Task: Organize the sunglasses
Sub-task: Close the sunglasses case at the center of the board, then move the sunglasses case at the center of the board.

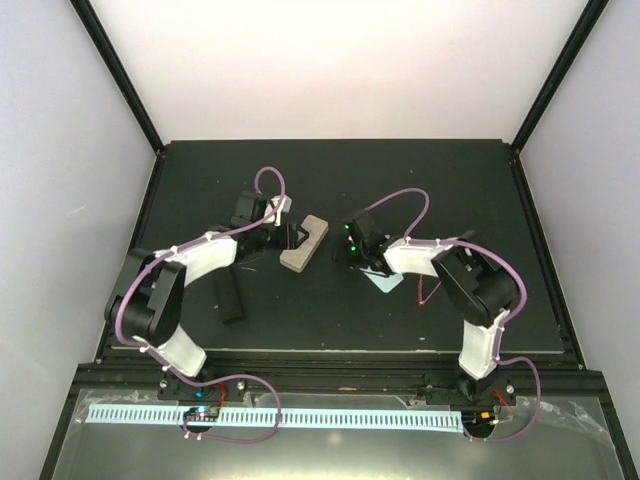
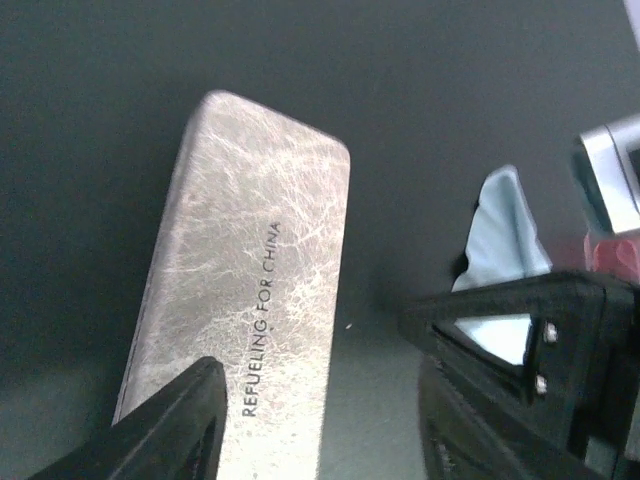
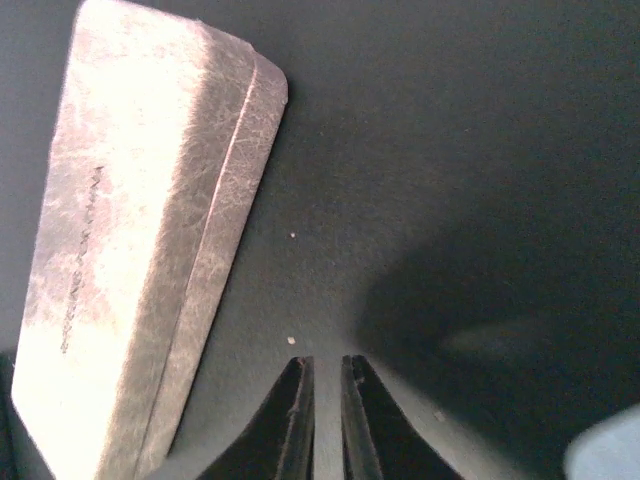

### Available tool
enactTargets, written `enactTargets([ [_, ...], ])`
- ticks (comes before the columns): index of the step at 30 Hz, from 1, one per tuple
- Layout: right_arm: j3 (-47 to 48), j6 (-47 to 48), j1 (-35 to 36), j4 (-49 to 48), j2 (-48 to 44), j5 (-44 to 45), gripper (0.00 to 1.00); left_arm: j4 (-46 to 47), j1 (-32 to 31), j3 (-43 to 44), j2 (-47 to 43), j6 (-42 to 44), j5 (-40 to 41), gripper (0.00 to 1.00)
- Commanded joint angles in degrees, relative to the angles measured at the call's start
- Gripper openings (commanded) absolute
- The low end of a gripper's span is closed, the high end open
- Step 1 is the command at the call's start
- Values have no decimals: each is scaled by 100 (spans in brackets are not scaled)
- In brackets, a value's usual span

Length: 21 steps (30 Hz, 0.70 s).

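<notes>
Sunglasses (image 1: 428, 291) with a thin red wire-like frame lie on the near right of the black surface (image 1: 330, 170), just beside the right arm's elbow. From above they show only as a fine red line. At about the same depth on the left we see a black oblong case (image 1: 231, 296), lying beside the left arm and apart from the other things. Just left of the red pair a light blue cloth (image 1: 385, 281) rests flat, partly under the right forearm.

A little farther in, the right fingers (image 3: 322, 390) hang low over bare surface, set almost together with only a slim gap between them and nothing in it. Just to their left lies a beige oblong case (image 1: 305, 243), closed, its lid printed with small dark lettering, at a slant near the middle of the surface.

Farthest in, the left fingers (image 2: 312, 345) stand spread wide and grip nothing, one tip over the case's end and the other off to its side. Whether a tip touches the lid we cannot tell. The black-framed pair we cannot pick out against the dark surface.
</notes>
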<state>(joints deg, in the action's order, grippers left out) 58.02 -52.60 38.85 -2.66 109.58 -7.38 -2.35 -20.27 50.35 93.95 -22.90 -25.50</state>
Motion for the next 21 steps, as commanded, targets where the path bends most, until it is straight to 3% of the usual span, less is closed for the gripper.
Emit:
enactTargets([
  [1,-248,456,0,396,-824,714,15,-244,-33,-69,-568,214,769,61],
  [4,-537,755,-3,542,-1376,925,30,-445,-131,-126,-728,487,1252,88],
  [6,-799,898,-9,557,-1700,1023,38,-601,-270,-100,-757,633,1541,98],
  [13,-1555,1108,-20,801,-2737,1028,47,-1454,-829,337,-276,1203,2798,99],
  [17,-1858,1157,-18,947,-3196,987,49,-2029,-955,755,211,1557,2877,99],
  [21,-2112,1120,-22,934,-3447,903,50,-2044,-1023,770,427,1621,2703,99],
])
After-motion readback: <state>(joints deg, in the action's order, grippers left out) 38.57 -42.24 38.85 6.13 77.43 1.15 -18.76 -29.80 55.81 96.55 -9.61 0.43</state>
